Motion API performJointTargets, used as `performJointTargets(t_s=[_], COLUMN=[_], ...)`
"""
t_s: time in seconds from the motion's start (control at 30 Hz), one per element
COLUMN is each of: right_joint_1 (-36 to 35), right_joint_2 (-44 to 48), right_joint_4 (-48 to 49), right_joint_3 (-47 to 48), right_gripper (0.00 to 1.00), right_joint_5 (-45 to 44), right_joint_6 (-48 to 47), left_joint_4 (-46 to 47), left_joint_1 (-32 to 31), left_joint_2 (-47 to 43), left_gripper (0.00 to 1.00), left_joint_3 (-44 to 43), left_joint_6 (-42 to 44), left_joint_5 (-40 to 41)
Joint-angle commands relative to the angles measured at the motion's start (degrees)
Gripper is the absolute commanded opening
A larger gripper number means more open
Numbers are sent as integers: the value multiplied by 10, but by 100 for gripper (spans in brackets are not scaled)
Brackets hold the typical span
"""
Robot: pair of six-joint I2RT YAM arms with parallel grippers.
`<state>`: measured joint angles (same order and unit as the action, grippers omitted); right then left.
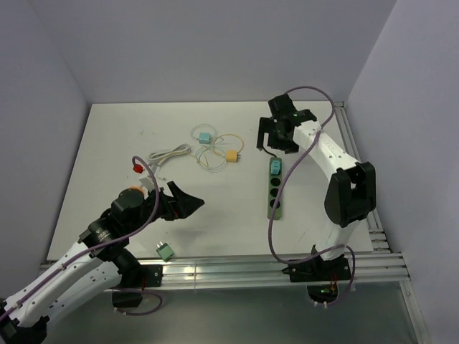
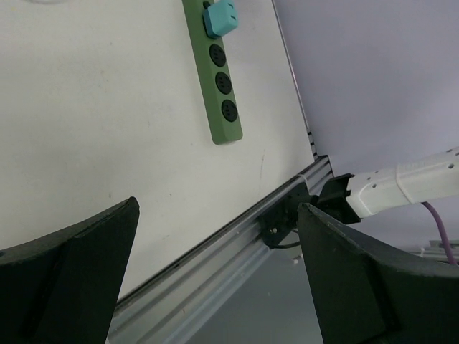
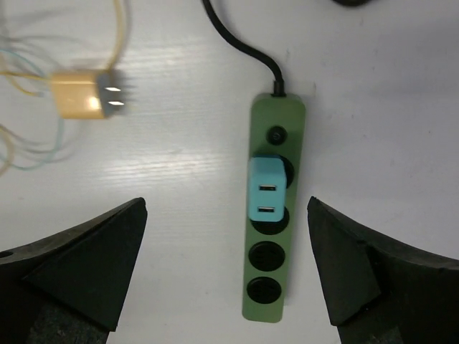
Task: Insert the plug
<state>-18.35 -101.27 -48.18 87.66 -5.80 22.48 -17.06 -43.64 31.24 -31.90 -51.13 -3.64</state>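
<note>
A green power strip (image 1: 275, 188) lies on the white table at the right. A teal plug (image 1: 274, 166) sits in its top socket, and the three sockets below it are empty. In the right wrist view the teal plug (image 3: 266, 189) stands on the power strip (image 3: 276, 294), showing two USB slots. My right gripper (image 3: 226, 265) hangs open above it, its fingers well apart on either side and touching nothing. From above, the right gripper (image 1: 276, 143) is just beyond the strip's far end. My left gripper (image 1: 185, 203) is open and empty at the near left, far from the strip (image 2: 222, 107).
A yellow plug (image 1: 231, 155) and a second teal plug (image 1: 205, 136) lie with thin looped cables at the table's middle back. A white cable (image 1: 168, 153) lies left of them. A small green plug (image 1: 165, 250) sits by the front rail (image 1: 237, 269).
</note>
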Motion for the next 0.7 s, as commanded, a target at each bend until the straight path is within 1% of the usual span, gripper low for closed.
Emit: performJointTargets(t_s=[0.0, 0.1, 0.13, 0.2, 0.27, 0.33, 0.4, 0.43, 0.5, 0.53, 0.57, 0.67], right_joint_1=[-28, -56, -63, -85, -100, -120, -129, -141, -152, -164, -167, -172], right_joint_2=[25, -18, -45, -73, -106, -129, -139, -151, -166, -182, -190, -217], right_joint_4=[46, 57, 61, 71, 91, 138, 188, 202, 216, 216, 214, 194], right_joint_3=[48, 90, 102, 131, 136, 132, 117, 115, 123, 129, 143, 162], right_gripper=[100, 100, 100, 100, 98, 93, 85, 80, 74, 69, 61, 60], right_joint_5=[-22, -12, -15, -21, -46, -51, -51, -58, -76, -84, -98, -117], right_joint_6=[26, 38, 42, 53, 65, 70, 86, 87, 91, 91, 92, 100], left_joint_4=[-4, -3, -7, -31, -61, -79, -99, -106, -118, -120, -120, -120], left_joint_1=[1, 0, 1, 0, 0, 0, 0, 0, 0, 0, 0, 0], left_joint_2=[-16, -45, -50, -69, -80, -94, -104, -108, -118, -122, -124, -134], left_gripper=[97, 97, 97, 97, 97, 97, 97, 97, 97, 97, 97, 97], left_joint_3=[9, 26, 27, 22, 11, 3, -6, -9, -12, -12, -11, -4], left_joint_6=[-54, -85, -89, -97, -98, -93, -88, -85, -84, -83, -81, -79], left_joint_5=[-37, -73, -79, -75, -68, -58, -52, -52, -48, -44, -41, -33])
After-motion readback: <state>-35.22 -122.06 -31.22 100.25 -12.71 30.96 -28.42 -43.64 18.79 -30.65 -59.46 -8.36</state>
